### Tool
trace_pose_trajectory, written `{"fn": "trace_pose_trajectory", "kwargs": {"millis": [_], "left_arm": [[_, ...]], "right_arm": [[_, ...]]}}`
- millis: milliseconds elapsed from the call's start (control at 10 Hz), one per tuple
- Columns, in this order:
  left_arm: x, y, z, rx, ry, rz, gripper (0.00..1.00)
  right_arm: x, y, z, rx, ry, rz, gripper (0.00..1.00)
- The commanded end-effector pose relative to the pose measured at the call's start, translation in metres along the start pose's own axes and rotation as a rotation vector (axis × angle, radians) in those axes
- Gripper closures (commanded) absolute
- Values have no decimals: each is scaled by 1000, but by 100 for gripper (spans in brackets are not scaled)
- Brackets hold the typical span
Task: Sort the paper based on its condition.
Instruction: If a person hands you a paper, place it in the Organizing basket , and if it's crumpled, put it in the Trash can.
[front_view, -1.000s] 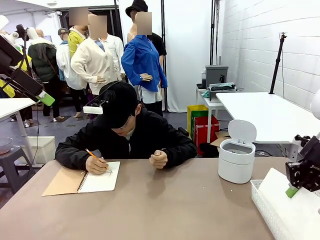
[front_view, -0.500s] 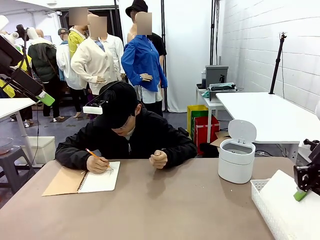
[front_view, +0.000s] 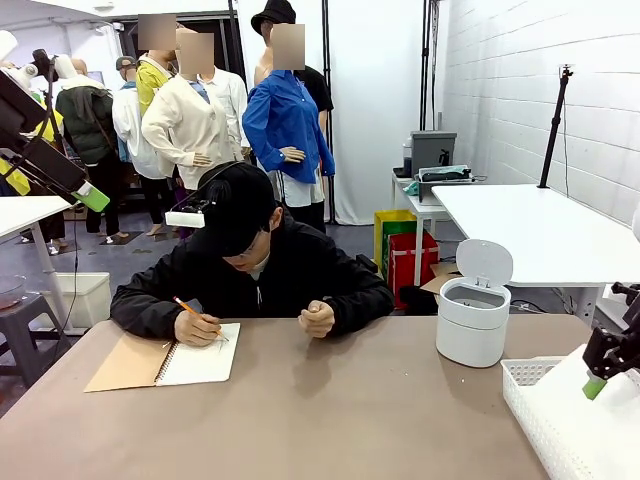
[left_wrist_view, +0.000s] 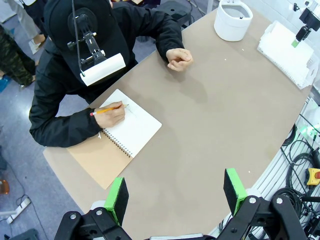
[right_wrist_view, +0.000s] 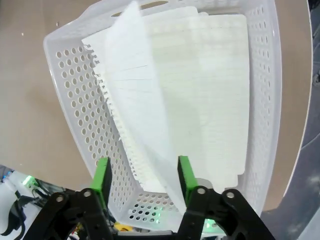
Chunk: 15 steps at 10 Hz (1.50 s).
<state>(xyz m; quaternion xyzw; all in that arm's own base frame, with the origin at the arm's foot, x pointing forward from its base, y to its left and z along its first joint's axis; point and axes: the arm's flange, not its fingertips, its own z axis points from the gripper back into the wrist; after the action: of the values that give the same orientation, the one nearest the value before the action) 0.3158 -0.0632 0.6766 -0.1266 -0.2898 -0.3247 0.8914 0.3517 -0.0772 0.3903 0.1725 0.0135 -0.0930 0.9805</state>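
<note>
Your basket is sitting at the near right corner of the table, close to the edge. The paper is lying in it as a pile of flat white sheets. The top sheet is leaning up on one side. Its low end is running down between the fingers of your right pincer. That pincer is hanging spread over the basket, with a gap between its green pads. You cannot tell if the sheet is touching a pad.

The bin is sitting at the far right of the table, just behind the basket. Its lid is standing up. You cannot tell what is lying inside it.

Your left pincer is hanging high up and looking down at the table. It is spread wide, and nothing is sitting between its pads.

A person is sitting at the far side and writing in a notebook near the far left edge. The writing hand is holding a pencil. The other hand is resting as a fist near the far middle. The wide brown middle of the table is giving you open room between the notebook and the basket.
</note>
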Motion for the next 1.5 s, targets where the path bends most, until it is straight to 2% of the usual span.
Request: {"fn": "trace_pose_trajectory", "kwargs": {"millis": [0, 200, 500, 800, 1300, 1400], "left_arm": [[0, 1, 0, 2, -5, 0, 0], [0, 1, 0, 2, -5, 0, 0], [0, 1, 0, 2, -5, 0, 0], [0, 1, 0, 2, -5, 0, 0], [0, 1, 0, 2, -5, 0, 0], [0, 1, 0, 2, -5, 0, 0]], "right_arm": [[-49, 0, -21, -95, 51, 33, 0], [-51, 1, -21, -204, 139, 55, 0], [-51, 3, -6, -362, 193, 126, 0], [-47, 21, 22, -518, 153, 224, 0], [-53, 57, 53, -435, 73, 415, 0], [-54, 63, 57, -351, 134, 392, 0]]}}
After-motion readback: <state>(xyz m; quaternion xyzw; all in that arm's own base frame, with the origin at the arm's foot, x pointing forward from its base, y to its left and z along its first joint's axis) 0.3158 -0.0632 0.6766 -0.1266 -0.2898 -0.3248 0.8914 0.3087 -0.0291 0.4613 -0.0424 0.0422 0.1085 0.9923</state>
